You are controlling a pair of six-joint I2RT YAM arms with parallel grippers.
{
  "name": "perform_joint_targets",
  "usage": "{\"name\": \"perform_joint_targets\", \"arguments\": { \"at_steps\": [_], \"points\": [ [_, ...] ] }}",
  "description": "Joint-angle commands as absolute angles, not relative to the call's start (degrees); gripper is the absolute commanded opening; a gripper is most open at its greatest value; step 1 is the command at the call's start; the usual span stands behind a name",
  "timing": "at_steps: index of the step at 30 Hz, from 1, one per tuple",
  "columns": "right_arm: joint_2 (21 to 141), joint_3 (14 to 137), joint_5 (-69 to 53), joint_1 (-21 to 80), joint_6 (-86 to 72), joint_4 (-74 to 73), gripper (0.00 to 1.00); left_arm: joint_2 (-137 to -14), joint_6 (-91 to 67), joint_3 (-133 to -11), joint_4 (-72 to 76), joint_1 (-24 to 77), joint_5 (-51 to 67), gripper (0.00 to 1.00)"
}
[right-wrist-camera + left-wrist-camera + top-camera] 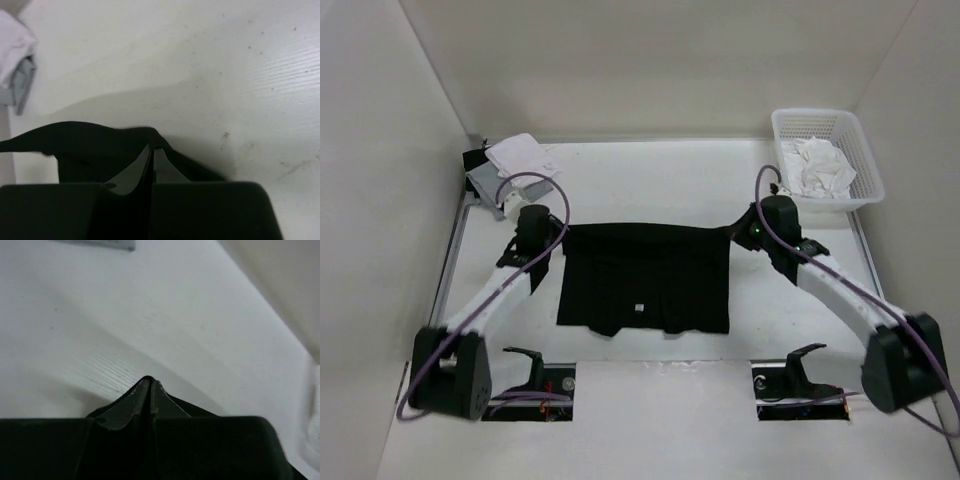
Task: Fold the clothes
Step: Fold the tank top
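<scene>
A plain black short-sleeved T-shirt of soft fabric (645, 275) lies across the middle of the white table (650, 180), roughly rectangular in outline, with its far edge drawn into a straight line between the two arms. A small white tag (638, 307) shows on the cloth toward its near edge. The left gripper (560, 238) sits at the far left corner of the T-shirt, its jaws clenched together. In its own wrist view the fingers (142, 397) meet at a point with dark cloth on either side of them (little of the fabric shows there, so the hold is clearer from above). The right gripper (736, 235) is at the far right corner, jaws likewise pinched tight on the cloth. Its wrist view shows the black fabric (90, 147) bunched against and behind the closed fingertips, trailing off to the left over the table. In the far right corner of the table stands a white plastic lattice basket (825, 204) holding a crumpled white cloth bundle (818, 165), well apart from the T-shirt. In the far left corner rests a stack of folded grey and white garments (515, 160), near the left arm's wrist but not touching the T-shirt.
</scene>
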State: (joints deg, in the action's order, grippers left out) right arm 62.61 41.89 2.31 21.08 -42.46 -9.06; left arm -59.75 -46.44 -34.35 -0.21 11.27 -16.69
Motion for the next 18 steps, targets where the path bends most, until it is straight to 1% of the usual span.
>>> {"name": "perform_joint_targets", "arguments": {
  "at_steps": [1, 3, 5, 9, 12, 18],
  "points": [
    [74.14, 47.88, -8.96, 17.54, -42.36, 5.70, 0.01, -73.69, -48.69, -40.93, 16.51, 10.50, -15.56, 0.00],
    [80.83, 53.06, -9.58, 15.96, -42.19, 6.68, 0.00, -81.44, -49.04, -46.73, 17.58, 9.89, -14.68, 0.00],
    [85.15, 57.55, -9.93, 14.46, -42.10, 5.98, 0.00, -86.29, -49.31, -51.83, 17.40, 9.45, -13.80, 0.00],
    [88.33, 62.14, -11.25, 13.40, -41.75, 4.84, 0.00, -89.03, -49.13, -56.42, 16.17, 9.01, -13.10, 0.00],
    [86.23, 59.69, -10.81, 13.58, -41.31, 4.83, 0.01, -86.23, -50.09, -53.80, 16.43, 9.36, -13.01, 0.01],
    [75.78, 46.42, -8.97, 14.02, -43.50, 8.26, 0.01, -74.64, -55.27, -40.45, 17.84, 8.49, -11.87, 0.02]
  ]
}}
